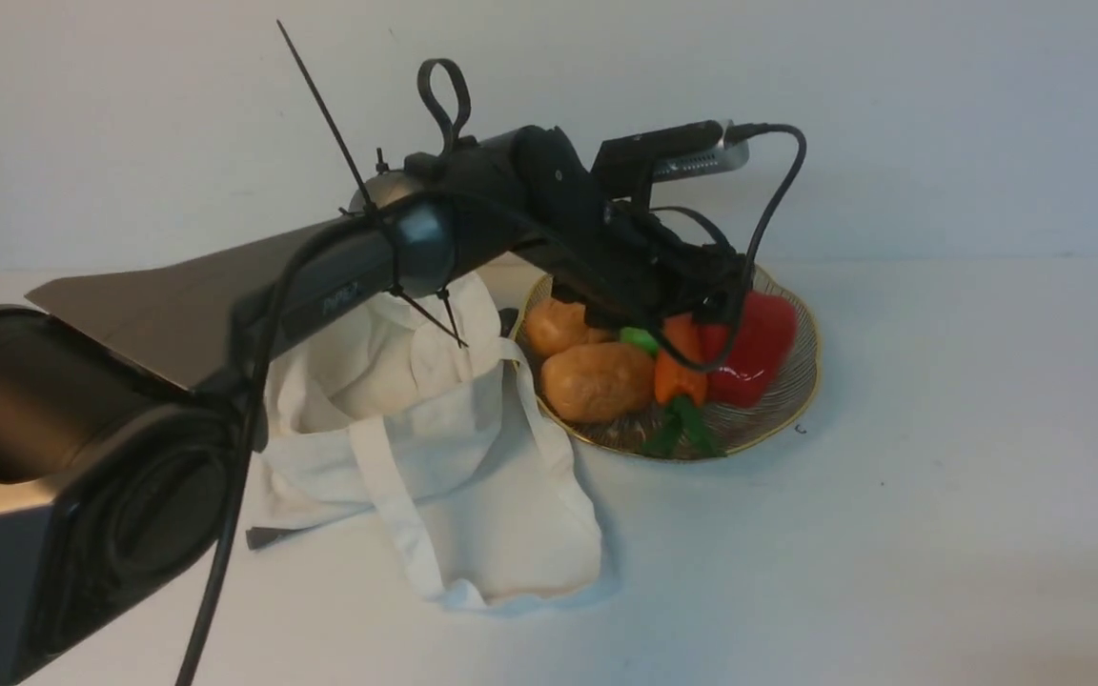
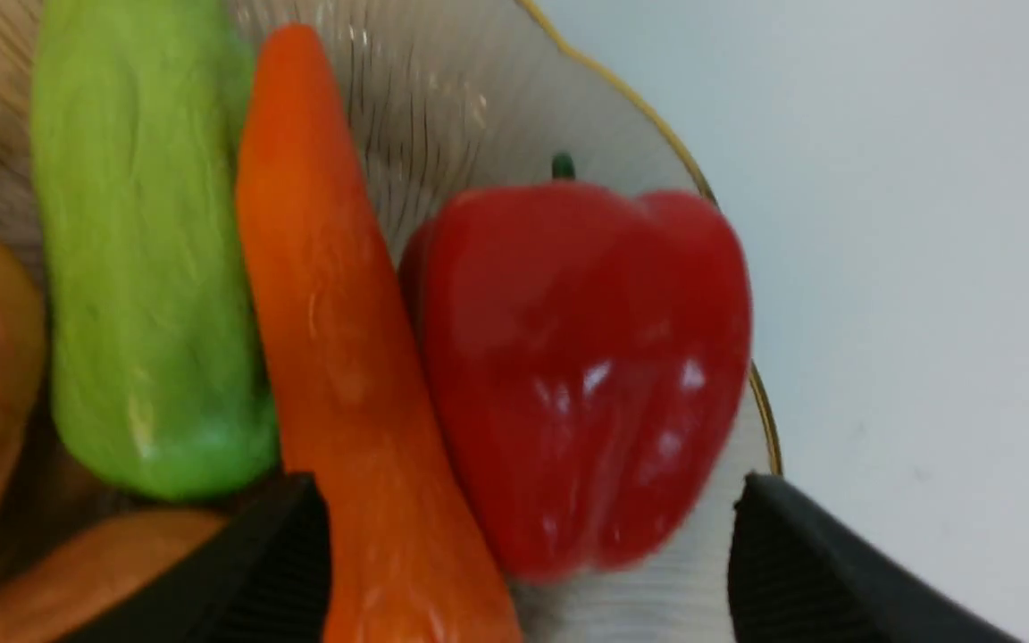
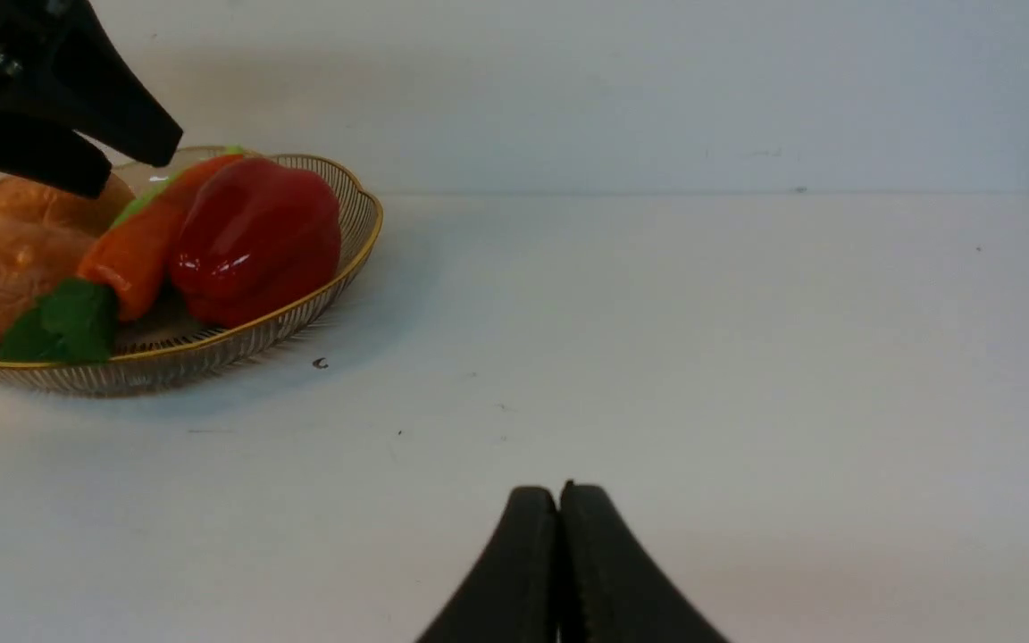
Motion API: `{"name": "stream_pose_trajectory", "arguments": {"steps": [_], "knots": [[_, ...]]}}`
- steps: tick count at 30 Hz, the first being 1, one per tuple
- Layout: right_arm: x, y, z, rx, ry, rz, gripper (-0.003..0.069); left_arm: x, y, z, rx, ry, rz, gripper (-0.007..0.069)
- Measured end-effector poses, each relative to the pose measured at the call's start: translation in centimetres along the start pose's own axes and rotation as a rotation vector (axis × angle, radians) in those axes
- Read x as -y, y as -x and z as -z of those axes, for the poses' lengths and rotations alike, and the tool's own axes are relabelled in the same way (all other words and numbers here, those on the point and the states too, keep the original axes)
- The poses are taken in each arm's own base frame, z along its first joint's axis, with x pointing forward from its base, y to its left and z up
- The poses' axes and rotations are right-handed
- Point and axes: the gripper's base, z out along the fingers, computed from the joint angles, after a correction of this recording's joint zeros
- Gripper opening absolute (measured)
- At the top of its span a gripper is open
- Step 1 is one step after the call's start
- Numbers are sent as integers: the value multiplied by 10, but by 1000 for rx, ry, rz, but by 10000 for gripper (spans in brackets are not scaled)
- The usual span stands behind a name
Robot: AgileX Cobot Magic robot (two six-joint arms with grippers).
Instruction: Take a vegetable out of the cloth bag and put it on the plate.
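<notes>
The orange carrot (image 1: 681, 372) (image 2: 336, 313) (image 3: 135, 250) lies on the gold-rimmed glass plate (image 1: 787, 405) (image 2: 443, 98) (image 3: 300, 313), its green leaves pointing to the plate's near edge. My left gripper (image 1: 692, 305) (image 2: 528, 482) hangs just above it, open, jaws spread wide. One finger (image 2: 273, 554) stands beside the carrot; the other (image 2: 800, 563) is over the plate's rim. The white cloth bag (image 1: 435, 429) lies slumped left of the plate. My right gripper (image 3: 559, 489) is shut and empty above bare table, away from the plate.
A glossy red bell pepper (image 1: 754, 348) (image 2: 586, 357) lies against the carrot on the plate. A light green pepper (image 1: 640, 338) (image 2: 139, 268) and two potatoes (image 1: 597, 381) fill its left side. The bag's strap handles (image 1: 396, 505) trail toward the table's front.
</notes>
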Motion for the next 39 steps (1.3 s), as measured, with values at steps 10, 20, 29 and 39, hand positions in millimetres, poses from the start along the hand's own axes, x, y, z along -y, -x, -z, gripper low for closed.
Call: {"name": "stream_pose_trajectory", "arguments": {"steps": [10,20,29,39], "knots": [[0,0,0,0,0,0,-15,50,22,216,-46,33,-391,19],[0,0,0,0,0,1,-15,89,-21,358,111,87,-538,-5],[0,0,0,0,0,1,-15,85,-84,375,120,-2,-477,-5],[0,0,0,0,0,1,-15,58,-126,350,-59,55,-400,-5]]}}
